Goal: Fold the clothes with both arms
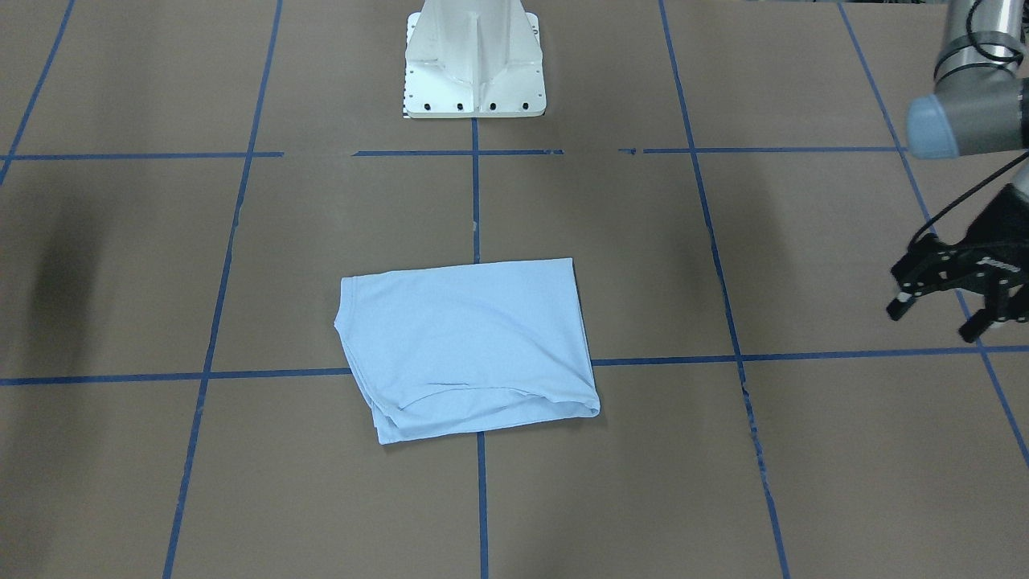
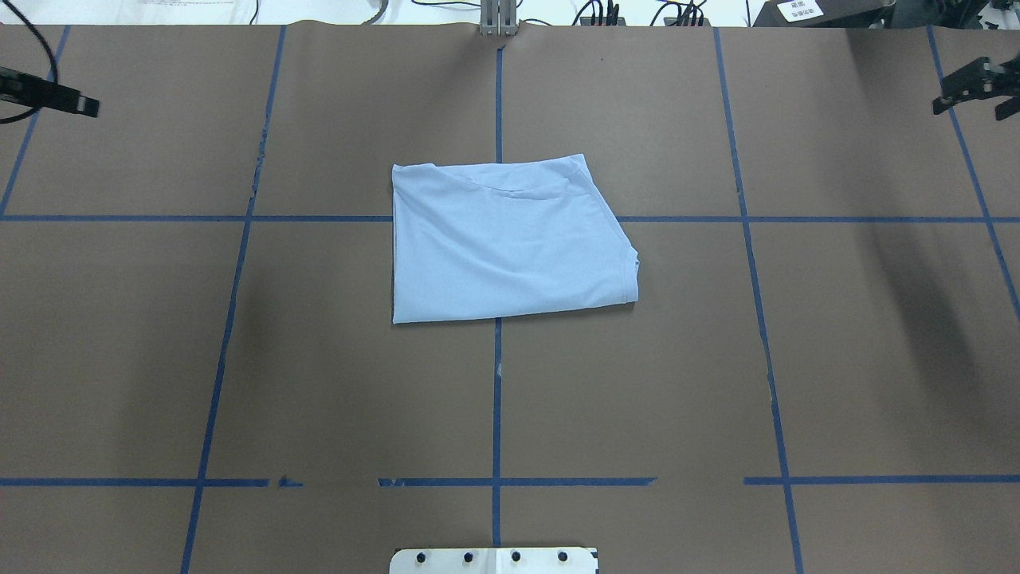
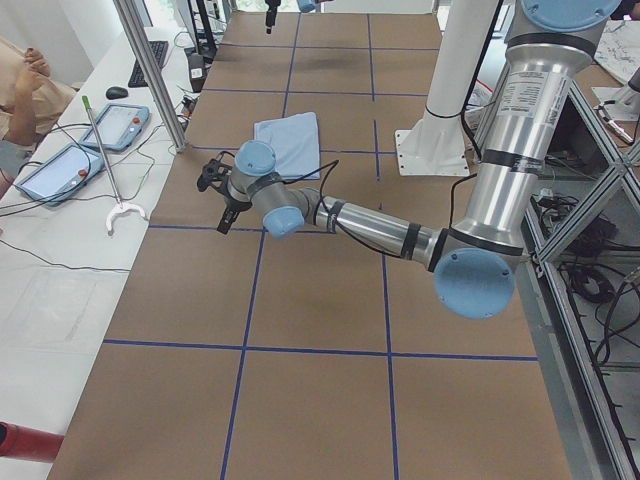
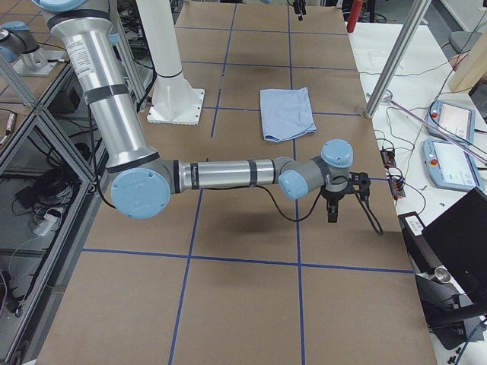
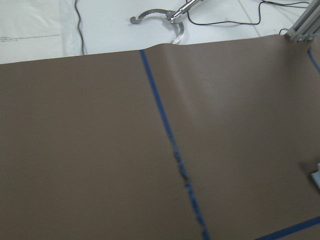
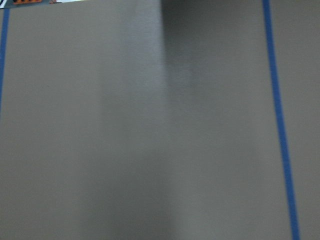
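The pale blue T-shirt [image 1: 470, 346] lies folded into a flat rectangle at the middle of the brown table [image 1: 723, 482]. It also shows in the overhead view [image 2: 510, 239] and both side views [image 3: 290, 140] [image 4: 287, 112]. Its print and neck label are hidden. My left gripper [image 1: 932, 320] is open and empty, hovering far off the shirt at the table's left end [image 2: 84, 104]. My right gripper [image 2: 970, 109] is open and empty at the far right end, well apart from the shirt. Both wrist views show mostly bare table.
The white pedestal base [image 1: 474, 64] stands at the robot's side of the table. Blue tape lines [image 2: 496, 399] grid the brown surface. Beyond the far side are a metal post [image 3: 150, 75], tablets [image 3: 115, 125], a hooked metal tool [image 5: 160, 17] and a person's arm [image 3: 25, 90].
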Robot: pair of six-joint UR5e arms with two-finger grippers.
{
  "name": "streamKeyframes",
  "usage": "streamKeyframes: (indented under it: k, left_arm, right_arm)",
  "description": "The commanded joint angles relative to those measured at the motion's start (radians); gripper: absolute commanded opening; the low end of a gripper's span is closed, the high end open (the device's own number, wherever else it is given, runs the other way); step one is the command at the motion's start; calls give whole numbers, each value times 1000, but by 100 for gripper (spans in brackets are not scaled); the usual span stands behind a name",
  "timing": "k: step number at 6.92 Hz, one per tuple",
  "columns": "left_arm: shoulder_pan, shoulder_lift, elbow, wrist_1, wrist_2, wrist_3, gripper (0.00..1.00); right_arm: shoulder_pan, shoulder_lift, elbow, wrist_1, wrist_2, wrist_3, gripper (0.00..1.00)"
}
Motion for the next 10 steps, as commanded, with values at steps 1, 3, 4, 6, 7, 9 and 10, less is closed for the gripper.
streamKeyframes:
  k: [1,3,4,6,7,9,10]
  left_arm:
    - [-164,34,-6,279,-31,366,100]
    - [-224,86,-25,368,-149,405,100]
    - [-230,71,-30,445,-158,401,100]
    - [-242,56,-36,543,-157,410,100]
    - [-242,65,-36,541,-154,410,100]
    - [-241,114,-59,543,-152,399,100]
    - [-239,113,-50,541,-151,401,100]
  right_arm:
    - [135,-199,70,-1,61,-204,100]
    - [177,-300,104,-9,124,-214,100]
    - [138,-298,121,-47,124,-214,100]
    - [117,-295,139,-119,132,-234,100]
    - [93,-261,143,-181,131,-237,100]
    - [80,-256,185,-225,124,-244,100]
    - [82,-255,252,-304,121,-246,100]
